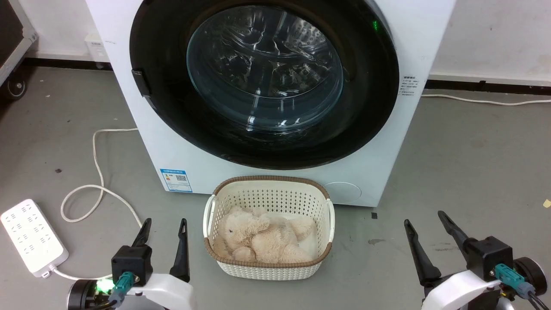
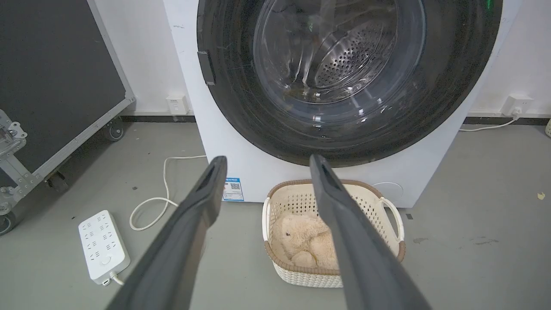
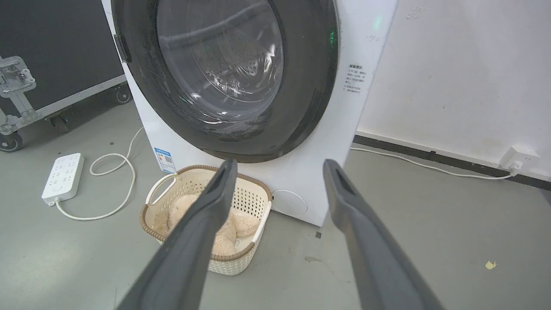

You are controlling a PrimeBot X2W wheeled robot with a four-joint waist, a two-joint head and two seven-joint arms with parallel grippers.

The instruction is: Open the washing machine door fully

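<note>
At far left, a white power strip (image 1: 32, 234) lies on the floor. My left gripper (image 1: 166, 221) stands wide and holds nothing. A blue sticker (image 1: 176, 180) with a QR code is too fine to read. The washing machine door (image 1: 264, 82) sits shut against the white machine, above a basket (image 1: 269, 183) holding a plush toy (image 1: 258, 237). The small printed label (image 1: 411, 86) beside the door is illegible. My right gripper (image 1: 424, 217) is spread wide and empty.

The grey floor (image 1: 473, 172) carries a white washing machine (image 1: 125, 86) at the far middle, with a pale basket (image 1: 269, 270) just in front of it. On the near left lie a white power strip (image 1: 32, 234) and a looping white cord (image 1: 98, 163).
</note>
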